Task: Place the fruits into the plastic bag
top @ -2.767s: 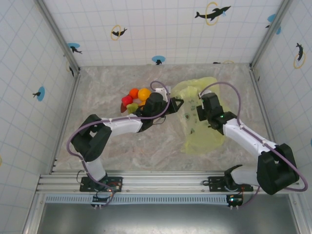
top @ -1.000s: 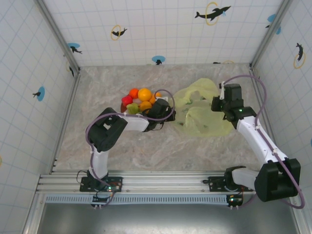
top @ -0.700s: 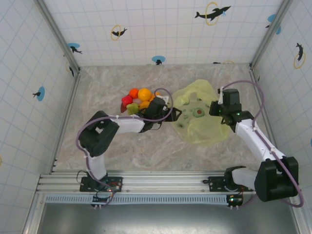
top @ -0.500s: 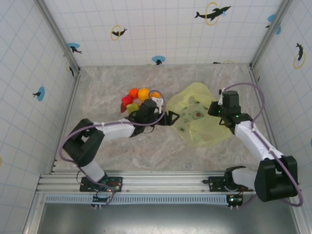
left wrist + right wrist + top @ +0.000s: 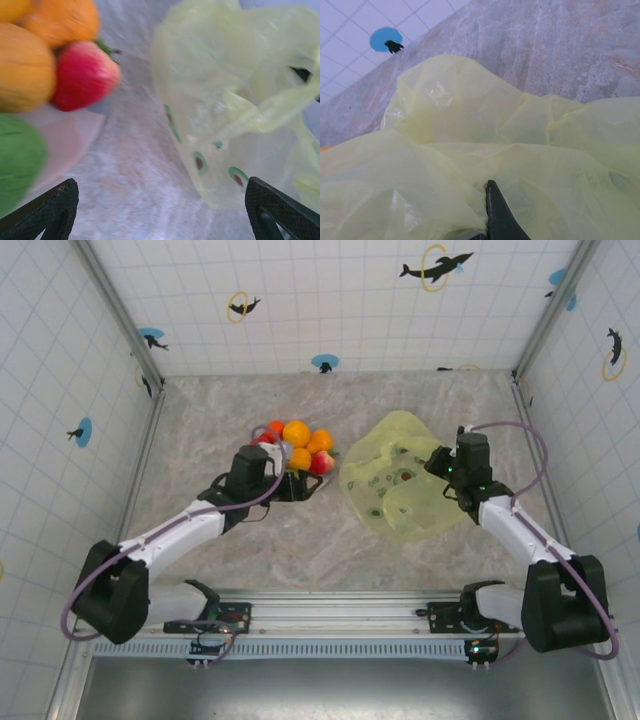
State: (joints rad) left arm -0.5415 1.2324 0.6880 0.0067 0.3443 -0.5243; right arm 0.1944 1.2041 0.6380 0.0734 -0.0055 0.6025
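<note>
The fruits (image 5: 297,444) lie heaped at mid-table: several orange ones, red ones and a green one (image 5: 15,162), with a red fruit (image 5: 82,75) nearest the bag. The yellow-green plastic bag (image 5: 398,490) lies crumpled to their right, dark spots showing. My left gripper (image 5: 297,487) hovers just in front of the heap, open wide with only bare table between its fingertips (image 5: 52,207). My right gripper (image 5: 441,465) is shut on the plastic bag's right edge. In the right wrist view one dark finger (image 5: 497,212) pokes through the bag's folds (image 5: 455,100); the other finger is hidden under plastic.
A pale plate (image 5: 70,140) lies under the fruits. The marble table (image 5: 300,550) has free room in front of the heap and bag. Tiled walls close in the back and sides.
My left gripper has drawn back leftward from the bag's edge to the front of the fruit heap. The bag has changed shape. The right gripper has shut on the bag.
</note>
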